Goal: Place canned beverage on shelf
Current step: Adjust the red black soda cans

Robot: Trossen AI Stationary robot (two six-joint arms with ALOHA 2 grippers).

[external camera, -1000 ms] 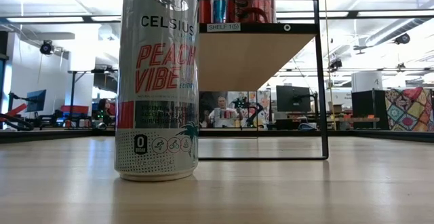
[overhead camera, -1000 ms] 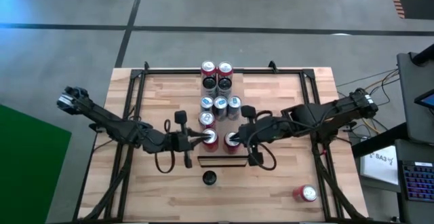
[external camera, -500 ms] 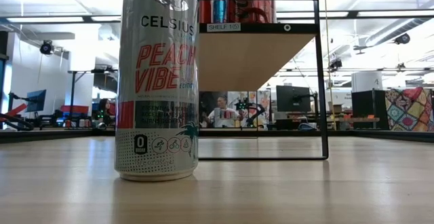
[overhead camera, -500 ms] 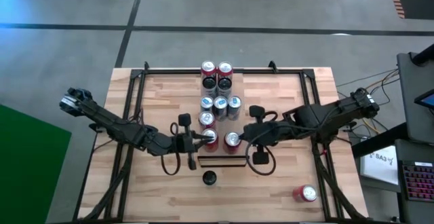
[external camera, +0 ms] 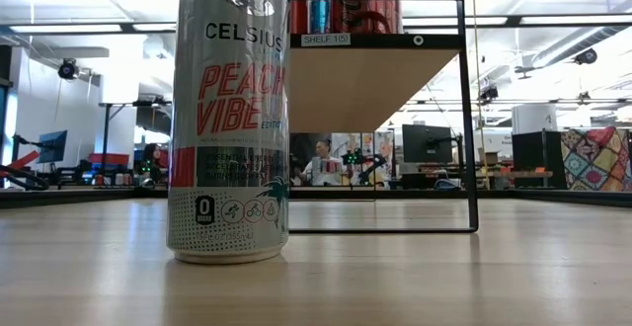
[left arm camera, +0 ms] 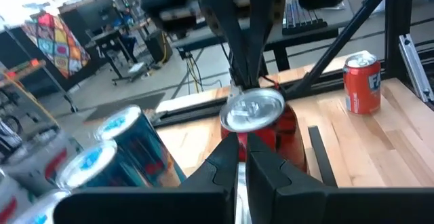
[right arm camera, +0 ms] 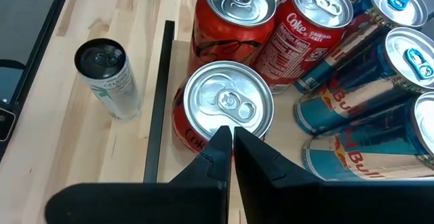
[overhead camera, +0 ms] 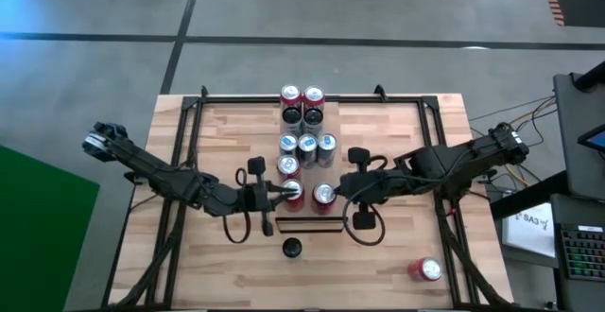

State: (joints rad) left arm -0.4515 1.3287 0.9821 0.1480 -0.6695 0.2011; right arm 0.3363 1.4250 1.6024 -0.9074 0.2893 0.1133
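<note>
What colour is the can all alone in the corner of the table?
Red, clearest in the high view.

From above I see both hands, left hand [overhead camera: 274,194] and right hand [overhead camera: 338,191], meeting at two red cans [overhead camera: 323,195] mid-desk [overhead camera: 397,132], fingers seemingly pinched together

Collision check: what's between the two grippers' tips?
Two red cans side by side on the shelf, one at the left gripper, one at the right gripper; see high view.

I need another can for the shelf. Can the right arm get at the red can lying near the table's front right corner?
Probably yes. The red can lies alone on bare tabletop, nothing around it. The right end effector is shut over the shelf cans and would have to swing back.
</note>
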